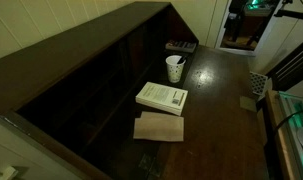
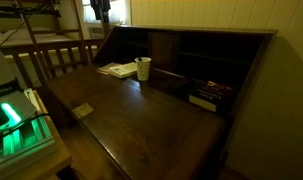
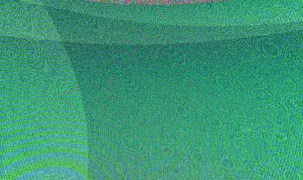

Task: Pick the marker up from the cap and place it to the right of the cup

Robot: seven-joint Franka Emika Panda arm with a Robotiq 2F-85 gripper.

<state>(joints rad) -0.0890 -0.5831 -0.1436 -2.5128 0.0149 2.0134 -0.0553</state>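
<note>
In an exterior view, on the dark wooden surface [image 1: 216, 100]: the cup [image 1: 175, 69] upright toward the far end, the marker [image 1: 180, 60] seemingly poking up out of its mouth as a slim dark stick, too small to be sure. Just in front of the cup, a white book [image 1: 162, 97]; just beside that book's near edge, a flat tan cardboard piece [image 1: 159, 127].

In an exterior view, the cup [image 2: 143, 69] again, just beside the white book [image 2: 119, 70]. In a cubby, well apart from both, a dark book [image 2: 208, 97]. At the top edge, a dark arm shape [image 2: 99, 10]; gripper lost in the gloom, impossible to tell whether spread or pressed together.

In the wrist view, only green noise, nothing recognisable.
</note>
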